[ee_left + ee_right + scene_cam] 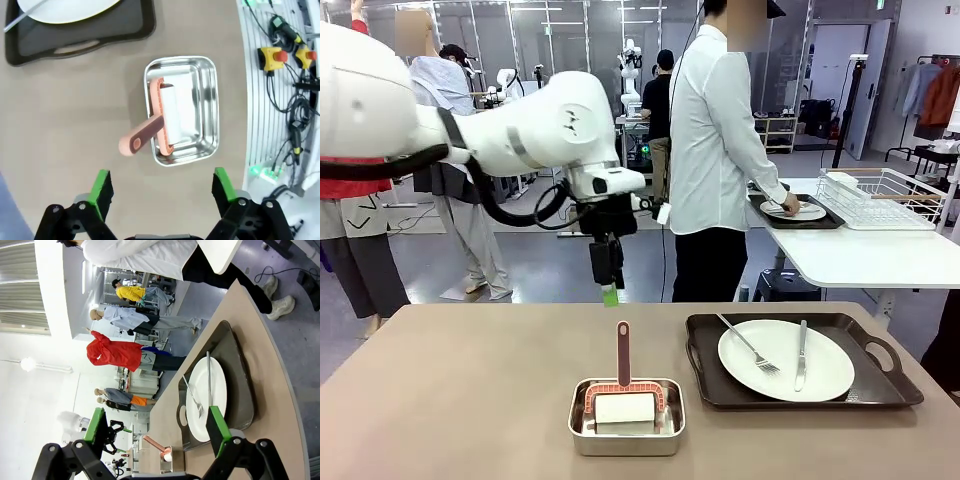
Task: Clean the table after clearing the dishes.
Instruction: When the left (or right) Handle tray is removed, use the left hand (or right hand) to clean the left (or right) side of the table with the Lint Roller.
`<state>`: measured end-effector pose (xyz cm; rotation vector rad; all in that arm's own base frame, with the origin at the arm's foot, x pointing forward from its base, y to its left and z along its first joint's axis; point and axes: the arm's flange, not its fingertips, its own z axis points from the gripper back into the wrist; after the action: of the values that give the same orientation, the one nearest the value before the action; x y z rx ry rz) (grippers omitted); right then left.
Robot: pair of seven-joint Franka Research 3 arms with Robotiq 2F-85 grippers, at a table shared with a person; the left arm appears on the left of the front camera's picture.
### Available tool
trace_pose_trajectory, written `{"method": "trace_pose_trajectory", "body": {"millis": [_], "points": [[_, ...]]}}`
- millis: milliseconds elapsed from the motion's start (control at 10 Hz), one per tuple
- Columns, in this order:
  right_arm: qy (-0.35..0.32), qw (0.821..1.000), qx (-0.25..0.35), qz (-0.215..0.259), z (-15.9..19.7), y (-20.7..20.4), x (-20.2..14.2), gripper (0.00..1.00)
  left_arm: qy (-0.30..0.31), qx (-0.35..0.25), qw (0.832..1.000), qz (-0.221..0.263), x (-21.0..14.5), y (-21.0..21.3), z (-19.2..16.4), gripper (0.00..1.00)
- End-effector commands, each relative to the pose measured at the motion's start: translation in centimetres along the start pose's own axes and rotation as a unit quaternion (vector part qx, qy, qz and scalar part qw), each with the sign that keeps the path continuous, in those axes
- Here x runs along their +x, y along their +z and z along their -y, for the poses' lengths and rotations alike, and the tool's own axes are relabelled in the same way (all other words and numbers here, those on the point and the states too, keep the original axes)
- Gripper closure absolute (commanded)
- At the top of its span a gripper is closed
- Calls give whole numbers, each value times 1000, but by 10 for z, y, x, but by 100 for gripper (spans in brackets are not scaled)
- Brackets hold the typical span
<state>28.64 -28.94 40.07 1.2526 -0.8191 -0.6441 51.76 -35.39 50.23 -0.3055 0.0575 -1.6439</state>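
Observation:
On the brownish table [470, 400] a white plate [785, 360] with a fork [748, 346] and a knife [801, 356] lies on a dark tray [880, 385] at the right. My left gripper [609, 285] hangs open above the table's middle, over a steel tin. From the left wrist, this gripper [162, 187] stands open and holds nothing, with the table [60, 110] and the tray [75, 42] below. My right gripper [156, 426] is open and holds nothing, higher than the plate [205, 400] on its tray [240, 390]. A person's hand holds a second plate [794, 210] on a tray on the white table behind.
A steel tin [626, 440] near the front edge holds a white roller with a pink handle [623, 352]; the left wrist view has this tin [197, 110] and handle [140, 140] right below. A wire rack [880, 195] stands on the white table. The person stands at the far edge.

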Motion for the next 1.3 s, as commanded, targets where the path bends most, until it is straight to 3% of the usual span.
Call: {"method": "trace_pose_trajectory", "body": {"millis": [0, 600, 1200], "points": [[-2, 1000, 8, 5, -3, 1, 0, 0, 29, -35, 998, -31, 11, -1, -16, 0], [-2, 1000, 8, 5, -3, 1, 0, 0, 61, -81, 993, -58, 12, -59, -46, 0], [-2, 1000, 8, 5, -3, 1, 0, 0, 64, -121, 989, -60, 10, -98, -42, 0]]}}
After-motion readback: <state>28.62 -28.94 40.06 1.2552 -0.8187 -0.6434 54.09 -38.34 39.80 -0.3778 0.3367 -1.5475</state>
